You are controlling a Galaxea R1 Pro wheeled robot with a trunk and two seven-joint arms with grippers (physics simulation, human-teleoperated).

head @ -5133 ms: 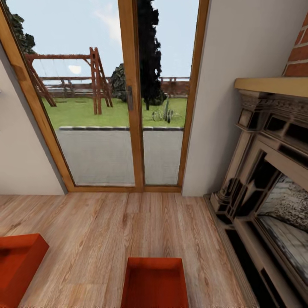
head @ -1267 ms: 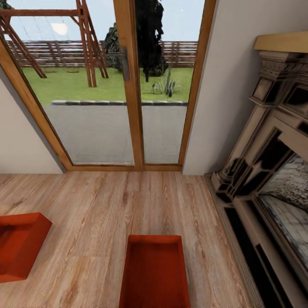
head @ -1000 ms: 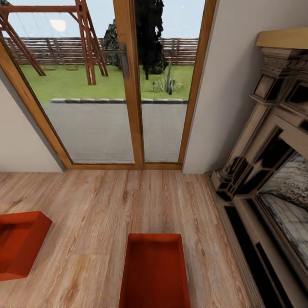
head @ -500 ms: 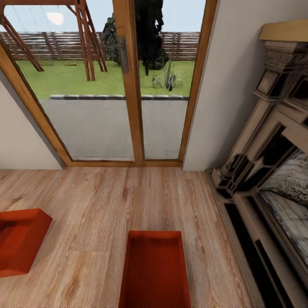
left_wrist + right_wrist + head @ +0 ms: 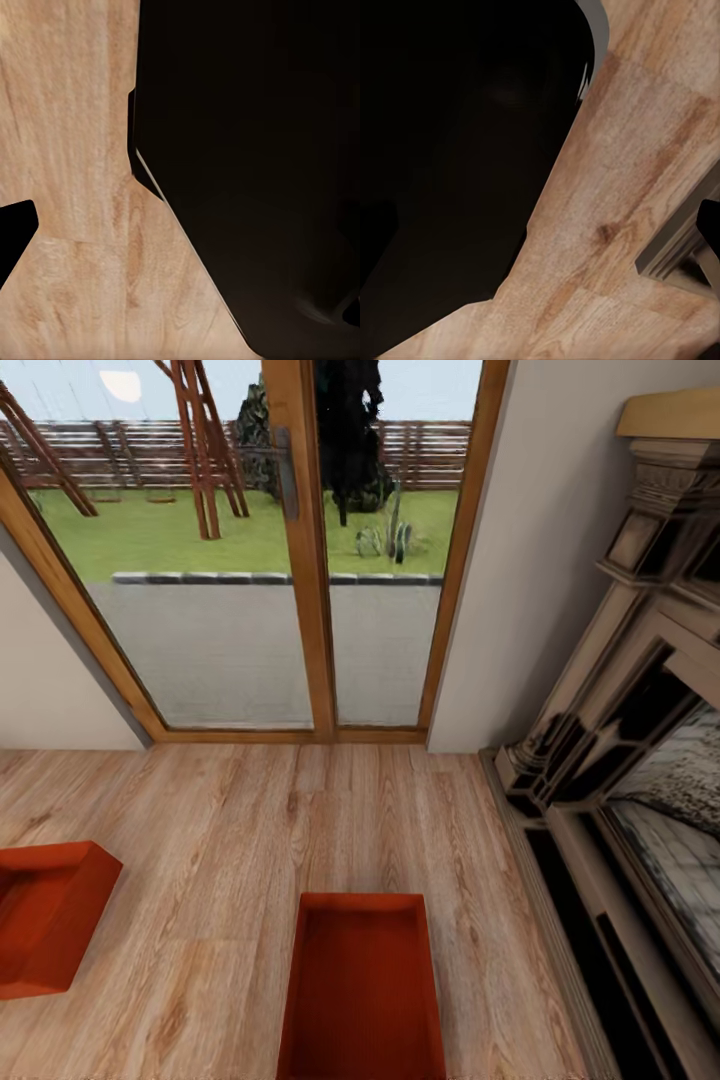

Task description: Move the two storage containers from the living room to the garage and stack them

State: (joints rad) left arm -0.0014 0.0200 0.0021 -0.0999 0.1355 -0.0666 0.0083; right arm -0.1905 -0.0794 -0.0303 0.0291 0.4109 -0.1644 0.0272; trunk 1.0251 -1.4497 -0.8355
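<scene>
Containers face us on the wood plank floor (image 5: 230, 830): one container (image 5: 362, 990) ahead, another container (image 5: 45, 915) leftward, well apart. Jaws' state we cannot tell.

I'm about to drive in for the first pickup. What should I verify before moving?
1. Both containers located: ok, near container straight ahead, second container at the left edge.
2. Near container empty: ok.
3. Second container empty: cannot tell, partly cut off.
4. Plank floor between robot and near container free of obstacles: ok.
5. Room beside the fireplace: ok, a strip of floor separates it from the near container.
6. Claws open: cannot tell.
</scene>
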